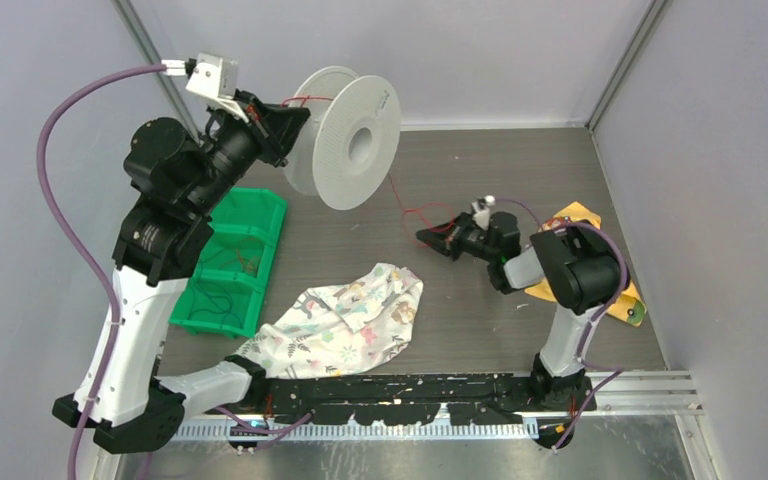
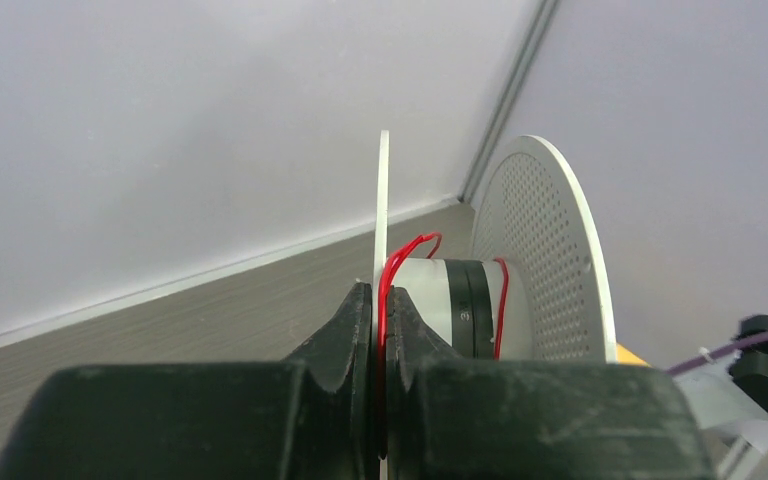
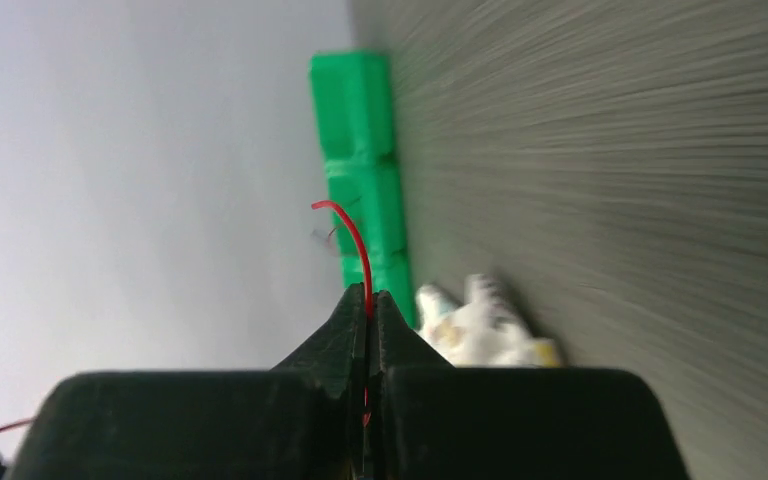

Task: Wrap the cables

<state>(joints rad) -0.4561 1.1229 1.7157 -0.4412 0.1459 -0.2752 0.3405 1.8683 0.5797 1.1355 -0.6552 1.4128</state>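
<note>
Top view: left gripper (image 1: 282, 118) clamps white spool (image 1: 345, 135) by its flange; thin red cable (image 1: 412, 208) trails from spool to right gripper (image 1: 428, 237), well apart from spool. Left wrist: jaws closed on flange edge, cable also wound on spool hub. Right wrist: jaws pinched tight on cable. Cable probably light, limp and slippery, so pinch it firmly near the free end

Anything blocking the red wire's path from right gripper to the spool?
Nothing visible. The red wire runs free from the right gripper to the spool held by the left gripper; cloth and bin lie aside.
</note>
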